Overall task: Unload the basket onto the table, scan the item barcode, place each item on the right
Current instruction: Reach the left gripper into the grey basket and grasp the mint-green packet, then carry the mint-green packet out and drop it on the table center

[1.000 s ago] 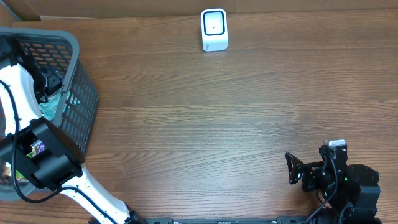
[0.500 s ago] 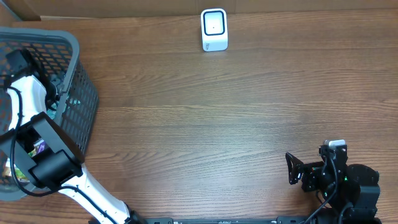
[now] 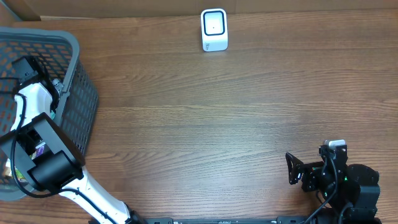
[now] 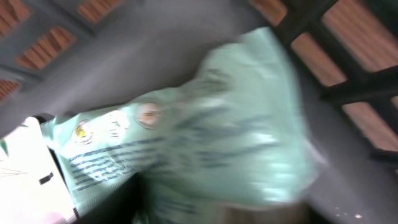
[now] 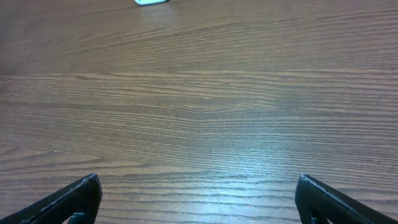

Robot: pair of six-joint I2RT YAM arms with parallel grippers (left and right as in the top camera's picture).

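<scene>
A mint-green packet (image 4: 205, 130) with dark print fills the blurred left wrist view, lying inside the grey mesh basket (image 3: 78, 74). My left gripper (image 3: 26, 66) reaches down into the basket right over this packet. Its fingers are lost in the blur, but it is about half open and closing. The white barcode scanner (image 3: 214, 29) stands at the table's far edge, and its base shows at the top of the right wrist view (image 5: 151, 2). My right gripper (image 5: 199, 190) is held raised at the front right (image 3: 291, 168), open, with only bare wood between its fingers.
The basket takes up the table's left side, and its dark mesh wall (image 4: 348, 68) shows behind the packet. A white item (image 4: 25, 174) lies beside the packet. A small colourful item (image 3: 38, 148) lies deeper in the basket. Brown wooden tabletop (image 3: 217, 124) runs between basket and scanner.
My left arm has lowered its gripper further into the basket, at nearly the same spot. The right arm has not moved.
</scene>
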